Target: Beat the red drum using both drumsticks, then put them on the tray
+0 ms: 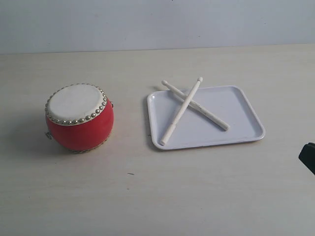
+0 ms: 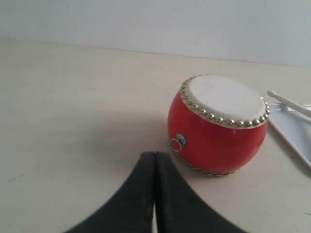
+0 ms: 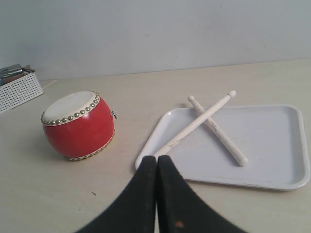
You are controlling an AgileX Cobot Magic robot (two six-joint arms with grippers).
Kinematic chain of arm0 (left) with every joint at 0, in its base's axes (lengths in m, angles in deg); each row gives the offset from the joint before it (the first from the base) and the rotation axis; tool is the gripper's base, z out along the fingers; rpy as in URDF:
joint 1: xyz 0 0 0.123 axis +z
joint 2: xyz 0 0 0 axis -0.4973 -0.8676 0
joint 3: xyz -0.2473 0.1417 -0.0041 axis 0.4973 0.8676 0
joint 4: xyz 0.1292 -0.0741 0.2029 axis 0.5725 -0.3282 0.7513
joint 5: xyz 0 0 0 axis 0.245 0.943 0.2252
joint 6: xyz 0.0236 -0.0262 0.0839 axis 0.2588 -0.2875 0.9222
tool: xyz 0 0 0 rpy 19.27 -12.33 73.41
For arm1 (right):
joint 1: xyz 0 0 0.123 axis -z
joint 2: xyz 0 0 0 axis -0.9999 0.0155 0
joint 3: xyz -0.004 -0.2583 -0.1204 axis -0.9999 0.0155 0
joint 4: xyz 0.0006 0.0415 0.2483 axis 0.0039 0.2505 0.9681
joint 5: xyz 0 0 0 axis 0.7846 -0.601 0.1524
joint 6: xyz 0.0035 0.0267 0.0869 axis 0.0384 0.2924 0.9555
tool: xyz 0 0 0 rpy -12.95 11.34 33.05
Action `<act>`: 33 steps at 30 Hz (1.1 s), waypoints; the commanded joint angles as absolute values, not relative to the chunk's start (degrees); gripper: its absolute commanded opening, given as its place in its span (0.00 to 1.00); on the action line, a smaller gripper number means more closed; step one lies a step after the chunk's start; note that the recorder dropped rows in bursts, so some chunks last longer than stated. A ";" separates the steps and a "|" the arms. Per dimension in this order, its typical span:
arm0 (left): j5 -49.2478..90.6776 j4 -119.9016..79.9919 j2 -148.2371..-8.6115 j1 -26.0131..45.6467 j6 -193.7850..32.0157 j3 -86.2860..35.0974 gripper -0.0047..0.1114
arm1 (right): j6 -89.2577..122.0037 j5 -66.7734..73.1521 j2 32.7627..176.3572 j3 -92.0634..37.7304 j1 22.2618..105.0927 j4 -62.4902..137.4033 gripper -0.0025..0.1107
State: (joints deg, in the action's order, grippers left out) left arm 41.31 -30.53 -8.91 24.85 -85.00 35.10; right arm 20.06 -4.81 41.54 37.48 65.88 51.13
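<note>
Table (image 1: 147,196): pale top, carrying all items. Item one: red drum (image 1: 78,118), left of centre in the exterior view, upright, skin side up, studs round its rim. Item two: tray (image 1: 241,110), white, right of centre, near the drum but apart from it. Item three: two drumsticks (image 1: 181,112), crossed on the tray's left half, rounded tips poking past its far rim. My left pincer (image 2: 154,160): fingers pressed together, empty, drum ahead. My right pincer (image 3: 157,162): likewise pressed together, holding nothing, tray ahead.
</note>
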 commanded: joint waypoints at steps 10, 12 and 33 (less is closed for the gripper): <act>41.50 -30.78 -8.61 27.87 -84.83 35.10 0.04 | 20.06 -4.42 41.23 37.73 65.79 51.05 0.02; 41.50 -30.78 -8.61 27.87 -84.83 35.10 0.04 | 20.06 -4.42 41.23 37.73 65.79 51.05 0.02; 41.50 -30.78 -8.61 27.87 -84.61 35.10 0.04 | 20.06 -4.42 41.23 37.73 65.79 51.05 0.02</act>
